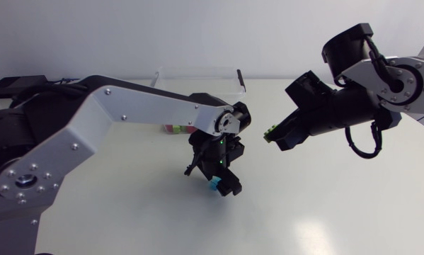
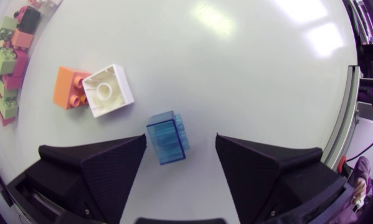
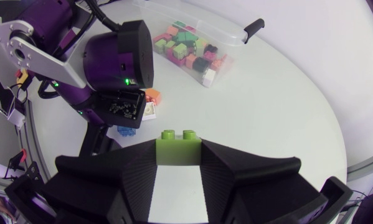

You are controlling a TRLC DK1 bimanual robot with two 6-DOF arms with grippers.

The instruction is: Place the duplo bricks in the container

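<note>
A translucent blue brick [image 2: 168, 137] lies on the white table between the fingers of my left gripper [image 2: 180, 148], which stands open; the brick sits close to one finger and well apart from the other. From above, that gripper [image 1: 223, 180] points down over the blue brick [image 1: 213, 185]. My right gripper [image 3: 179, 169] is shut on a green brick [image 3: 179, 147], held in the air at mid-table [image 1: 271, 132]. The clear container [image 3: 206, 46] holds several coloured bricks and stands at the table's back [image 1: 197, 79].
An orange brick [image 2: 70, 88] and a white brick [image 2: 109, 91] lie touching each other just ahead of my left gripper, between it and the container. The container's black-handled lid edge [image 3: 253, 26] is at its right-hand end.
</note>
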